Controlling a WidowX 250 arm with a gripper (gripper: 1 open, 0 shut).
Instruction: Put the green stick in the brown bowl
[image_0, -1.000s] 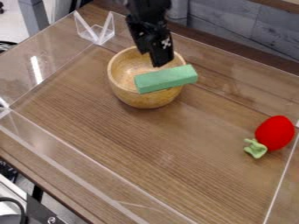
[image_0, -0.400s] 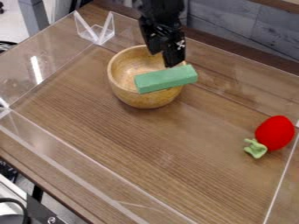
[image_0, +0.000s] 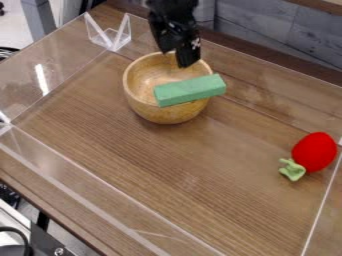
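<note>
The green stick (image_0: 189, 91) is a flat mint-green block lying tilted across the right rim of the brown bowl (image_0: 147, 100), one end over the bowl's inside and the other jutting past the rim. My black gripper (image_0: 178, 52) hangs above the bowl's far edge, pointing down. Its jaws stand open and hold nothing. It is clear of the stick, just up and behind it.
A red strawberry toy (image_0: 311, 153) with a pale green stem lies at the right. Clear plastic walls (image_0: 54, 70) fence the wooden table. A clear folded stand (image_0: 108, 33) sits at the back left.
The gripper shifted right and then back left above the bowl's far edge, ending a little farther back. The stick stays put on the rim.
</note>
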